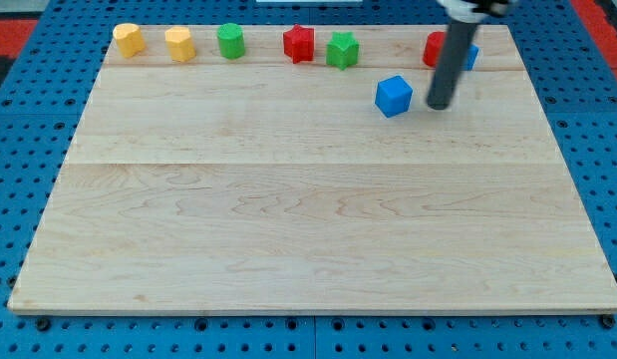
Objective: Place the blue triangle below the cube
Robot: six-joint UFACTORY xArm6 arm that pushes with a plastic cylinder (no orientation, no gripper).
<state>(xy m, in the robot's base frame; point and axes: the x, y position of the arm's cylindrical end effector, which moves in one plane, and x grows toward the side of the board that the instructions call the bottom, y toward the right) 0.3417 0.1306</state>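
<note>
A blue cube [393,96] sits on the wooden board [308,219] near the view's top right. My tip [439,105] rests on the board just to the right of the cube, a small gap apart. A blue block [469,56], partly hidden behind the rod, lies above and to the right of my tip; its shape cannot be made out. A red block [434,48] sits just to the left of the rod, also partly hidden.
Along the board's top edge, from the left: a yellow block [129,39], a second yellow block [179,44], a green block [230,41], a red star-like block [299,43] and a green star-like block [342,49].
</note>
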